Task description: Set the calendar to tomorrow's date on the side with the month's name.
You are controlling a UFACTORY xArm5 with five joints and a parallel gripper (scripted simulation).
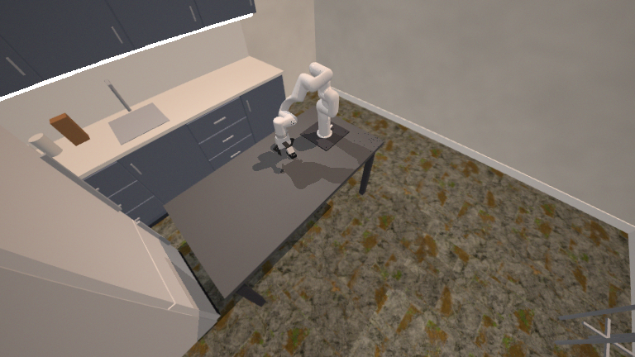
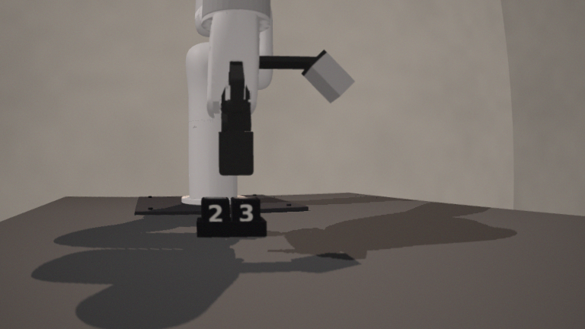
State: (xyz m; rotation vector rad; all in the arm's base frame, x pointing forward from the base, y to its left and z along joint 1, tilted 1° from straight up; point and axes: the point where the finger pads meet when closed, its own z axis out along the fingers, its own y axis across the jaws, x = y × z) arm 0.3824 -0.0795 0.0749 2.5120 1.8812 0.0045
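In the exterior view a small black tray sits flat on the dark table. Two black cubes stand in it side by side. The left cube shows a white 2 and the right cube shows a white 3, both upright. My gripper hangs above the cubes, clear of them, turned edge-on so that one finger hides the other. It is open and empty. In the top view the gripper is small, and the calendar shows just below it.
The arm's base stands on a black plate just behind the tray. A grey camera box sticks out on a black bar to the gripper's right. A kitchen counter with a sink runs beside the table.
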